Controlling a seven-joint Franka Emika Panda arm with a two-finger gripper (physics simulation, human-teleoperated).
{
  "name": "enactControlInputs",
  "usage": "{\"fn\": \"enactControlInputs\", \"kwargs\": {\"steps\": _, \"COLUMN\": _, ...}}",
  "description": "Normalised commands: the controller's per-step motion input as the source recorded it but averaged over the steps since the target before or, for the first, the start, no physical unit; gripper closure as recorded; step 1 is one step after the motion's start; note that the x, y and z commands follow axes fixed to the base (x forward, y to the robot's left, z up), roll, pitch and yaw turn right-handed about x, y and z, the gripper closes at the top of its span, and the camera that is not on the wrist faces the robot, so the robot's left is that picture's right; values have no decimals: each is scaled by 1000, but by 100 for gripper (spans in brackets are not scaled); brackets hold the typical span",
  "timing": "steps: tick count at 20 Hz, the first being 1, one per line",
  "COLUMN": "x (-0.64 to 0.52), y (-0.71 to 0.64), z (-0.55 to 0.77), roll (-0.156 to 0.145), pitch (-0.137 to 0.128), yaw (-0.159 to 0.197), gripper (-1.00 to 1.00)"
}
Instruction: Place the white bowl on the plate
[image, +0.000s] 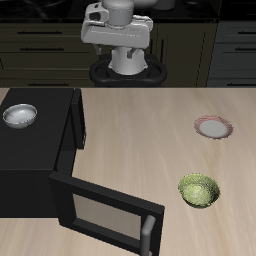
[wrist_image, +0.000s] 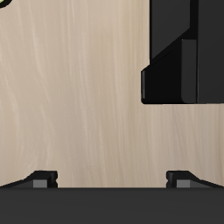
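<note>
One pale wood-grain surface (image: 140, 140) fills most of the exterior view. On it stands one black box-shaped microwave (image: 40, 150) at the left of the frame, its matte door (image: 105, 212) swung open toward the lower edge, with a grey window and a light grey bar handle. One robot arm (image: 120, 35), white and grey with a round black base, stands at the upper middle of the frame; its jaws are visible in this view, pointing down and spread apart.

There are two bowls and one plate. The green bowl (image: 199, 190), round with a rough yellow-green texture, sits at the lower right of the frame. The plate (image: 213, 127), flat and round with a pale centre and a reddish-pink rim, lies at the right, above the green bowl and well apart from it. The white bowl (image: 19, 117), shallow, grey-white with a metallic sheen, rests on top of the microwave at the upper left of the frame, far from the plate.

The wrist view shows more closely what the exterior view also shows: the gripper (wrist_image: 112, 179) with two dark fingertips (wrist_image: 42, 178) spread wide, nothing between them, above bare wood. It also shows a black corner of the microwave and a sliver of green at one edge, but no white bowl or plate.
</note>
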Motion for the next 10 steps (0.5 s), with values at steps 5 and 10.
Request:
{"fn": "enactControlInputs", "kwargs": {"steps": 5, "x": 205, "y": -221, "z": 118, "roll": 18, "pitch": -4, "yaw": 4, "gripper": -100}}
{"fn": "enactControlInputs", "kwargs": {"steps": 10, "x": 243, "y": -247, "z": 107, "roll": 14, "pitch": 15, "yaw": -3, "gripper": -100}}
